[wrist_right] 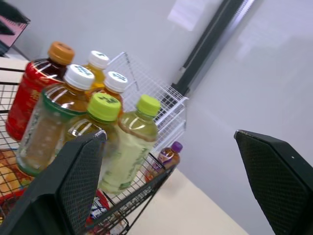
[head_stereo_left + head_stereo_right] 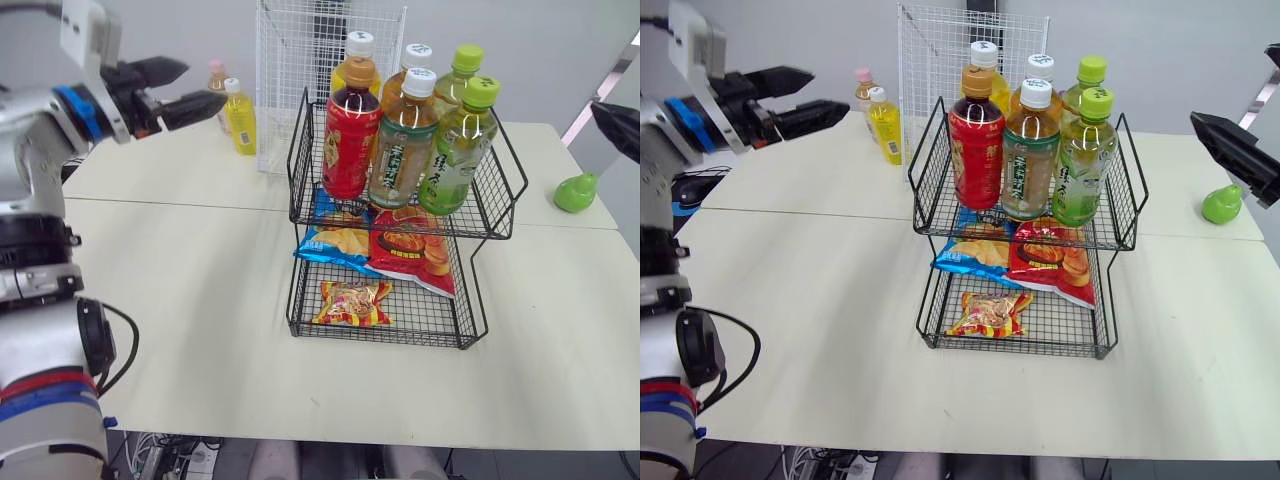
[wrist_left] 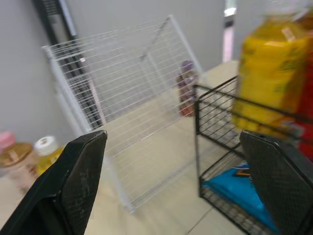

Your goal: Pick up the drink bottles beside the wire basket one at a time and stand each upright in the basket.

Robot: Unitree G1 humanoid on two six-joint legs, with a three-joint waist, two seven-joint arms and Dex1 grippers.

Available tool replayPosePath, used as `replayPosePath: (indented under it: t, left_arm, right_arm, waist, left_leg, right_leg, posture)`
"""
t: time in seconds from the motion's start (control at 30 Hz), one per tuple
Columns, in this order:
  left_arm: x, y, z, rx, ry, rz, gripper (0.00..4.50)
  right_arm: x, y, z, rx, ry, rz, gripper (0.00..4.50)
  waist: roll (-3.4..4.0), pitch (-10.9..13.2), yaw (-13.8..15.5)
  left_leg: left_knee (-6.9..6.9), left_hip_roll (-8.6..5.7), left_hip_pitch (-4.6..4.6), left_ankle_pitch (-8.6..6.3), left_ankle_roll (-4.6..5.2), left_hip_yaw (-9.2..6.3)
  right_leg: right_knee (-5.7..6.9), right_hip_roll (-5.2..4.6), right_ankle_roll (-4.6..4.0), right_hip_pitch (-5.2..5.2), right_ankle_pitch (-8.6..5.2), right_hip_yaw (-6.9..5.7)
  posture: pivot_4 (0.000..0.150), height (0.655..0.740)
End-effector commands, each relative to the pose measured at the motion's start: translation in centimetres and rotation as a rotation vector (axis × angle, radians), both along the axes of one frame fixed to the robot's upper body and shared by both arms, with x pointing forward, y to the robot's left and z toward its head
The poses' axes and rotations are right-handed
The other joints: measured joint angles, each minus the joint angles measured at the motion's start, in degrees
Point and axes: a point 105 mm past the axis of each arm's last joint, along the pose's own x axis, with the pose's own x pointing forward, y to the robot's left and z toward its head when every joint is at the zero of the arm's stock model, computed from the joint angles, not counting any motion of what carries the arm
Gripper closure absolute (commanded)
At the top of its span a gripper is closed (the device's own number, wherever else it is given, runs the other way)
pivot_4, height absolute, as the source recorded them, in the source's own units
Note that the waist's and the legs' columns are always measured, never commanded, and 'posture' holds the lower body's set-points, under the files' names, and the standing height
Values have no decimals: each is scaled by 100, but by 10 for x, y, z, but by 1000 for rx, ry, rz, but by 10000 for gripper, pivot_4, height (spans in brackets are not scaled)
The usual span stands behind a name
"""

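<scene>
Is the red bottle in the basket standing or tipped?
Upright. The red bottle stands cap-up in the top tier of the wire basket.

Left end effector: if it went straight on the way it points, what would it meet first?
The left end effector would most likely meet the white wire grid panel: it sits centred between the open fingers in the wrist view. The small yellow bottle lies just beside that line; depth is unclear.

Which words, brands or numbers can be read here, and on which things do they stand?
None can be read with certainty.
Labels of the red bottle, the tea bottle and the green bottle: print too small.
Blue bag, red bag: print blurred.
Yellow bottle: label too small.
</scene>
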Motion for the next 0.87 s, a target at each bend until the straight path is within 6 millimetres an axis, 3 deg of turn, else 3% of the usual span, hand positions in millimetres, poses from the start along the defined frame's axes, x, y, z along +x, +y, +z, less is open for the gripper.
replayPosePath:
  t: [0.03,0.2,0.3,0.53,0.73,0.87]
  left_arm:
    - [1,19,-8,41,-114,163,134]
    - [9,34,-63,3,-68,279,134]
    - [11,40,-101,-31,-44,358,134]
    - [13,60,-144,-122,-53,587,134]
    - [7,57,-171,-130,-27,632,134]
    - [7,52,-175,-154,-14,611,134]
  right_arm:
    - [9,-25,2,39,-66,-103,0]
    - [38,-62,-53,112,-3,-290,0]
    - [53,-87,-105,123,12,-466,0]
    - [65,-110,-186,134,7,-706,0]
    - [77,-113,-212,158,-8,-796,0]
    - [83,-113,-214,152,-17,-799,0]
  waist:
    - [2,-1,-10]
    - [-1,-6,-9]
    - [-1,-10,7]
    - [4,-12,-7]
    - [29,-26,-15]
    - [30,-26,-19]
  left_leg:
    - [0,0,0,0,0,2]
    - [0,0,1,0,0,3]
    - [0,-3,-2,0,0,5]
    - [-3,-4,4,0,-1,12]
    - [-10,-6,15,0,-2,26]
    - [-9,-5,26,0,-2,25]
  right_leg:
    - [-1,0,0,-1,0,2]
    - [2,0,0,-1,1,4]
    - [3,-1,0,-5,1,5]
    - [8,-1,0,-6,2,13]
    - [8,-2,-1,-4,2,25]
    - [9,0,0,6,2,24]
  posture:
    - [1500,7360]
    - [1500,7360]
    - [1500,7360]
    - [1500,7360]
    - [1500,7360]
    - [1500,7360]
